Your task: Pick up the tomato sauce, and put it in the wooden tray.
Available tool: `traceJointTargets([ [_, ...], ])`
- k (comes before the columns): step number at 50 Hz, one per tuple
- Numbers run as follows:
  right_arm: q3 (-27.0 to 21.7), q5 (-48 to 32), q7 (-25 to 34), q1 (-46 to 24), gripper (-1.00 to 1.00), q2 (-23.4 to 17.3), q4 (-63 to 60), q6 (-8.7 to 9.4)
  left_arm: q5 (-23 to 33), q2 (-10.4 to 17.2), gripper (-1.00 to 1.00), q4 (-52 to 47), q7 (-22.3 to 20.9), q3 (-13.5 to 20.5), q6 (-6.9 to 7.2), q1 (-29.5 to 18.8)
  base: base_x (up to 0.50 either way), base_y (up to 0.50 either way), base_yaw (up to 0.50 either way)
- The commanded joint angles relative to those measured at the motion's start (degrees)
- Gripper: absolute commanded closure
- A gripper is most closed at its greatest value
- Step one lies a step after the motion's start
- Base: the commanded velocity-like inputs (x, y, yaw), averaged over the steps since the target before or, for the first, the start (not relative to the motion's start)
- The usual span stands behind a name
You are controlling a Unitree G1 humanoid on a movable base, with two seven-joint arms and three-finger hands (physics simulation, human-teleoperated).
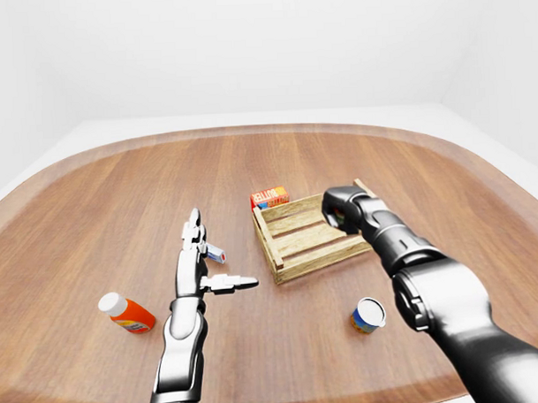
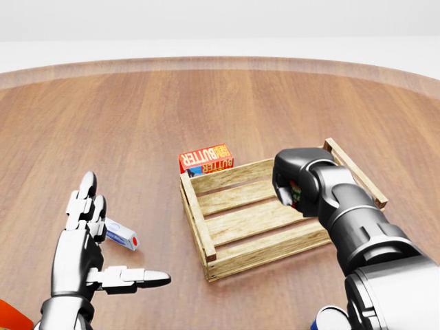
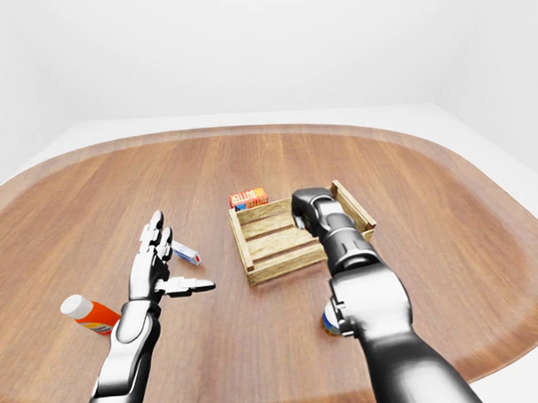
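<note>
While the head view crops the bottle to a red sliver, our left-eye view shows the orange bottle (image 1: 127,313) whole and a small cup (image 1: 368,315). Right hand (image 2: 292,184) over the wooden tray (image 2: 206,242), fingers curled round the tomato sauce (image 2: 295,192), mostly hidden. Left hand (image 2: 86,240) splayed, empty. Box (image 2: 205,159) at the tray's far edge reads "BUTTER".

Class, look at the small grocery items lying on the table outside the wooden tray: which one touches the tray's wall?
The butter box, red-orange, sits against the wooden tray. The orange bottle, small tube and blue-white cup lie well apart.
</note>
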Motion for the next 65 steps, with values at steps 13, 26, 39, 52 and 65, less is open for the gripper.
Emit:
traceJointTargets([
  [13, -0.11, 0.1, -0.83, 0.83, 1.0, 0.03, -0.33, 0.0, 0.09, -0.03, -1.0, 0.12, 0.07, -0.03, -0.17, 0.0, 0.0, 0.0, 0.0],
  [26, -0.33, 0.41, -0.96, 1.05, 1.0, 0.1, -0.31, 0.0, 0.3, -0.02, -1.0, 0.15, 0.13, -0.15, -0.23, -0.11, 0.0, 0.0, 0.0],
  [39, -0.22, 0.21, -1.21, 0.94, 1.0, 0.17, -0.31, 0.0, 0.25, 0.0, -1.0, 0.32, 0.14, -0.06, -0.29, -0.2, 0.0, 0.0, 0.0],
  [52, -0.2, 0.17, -1.17, 1.25, 1.0, 0.42, -0.29, 0.0, 0.25, -0.01, -1.0, 0.11, 0.08, -0.07, -0.27, 0.02, 0.0, 0.0, 0.0],
  [65, -0.23, -0.39, -3.22, 0.89, -1.0, 0.58, -0.25, 0.0, 0.29, -0.03, -1.0, 0.16, 0.09, -0.09, -0.27, 0.03, 0.0, 0.0, 0.0],
])
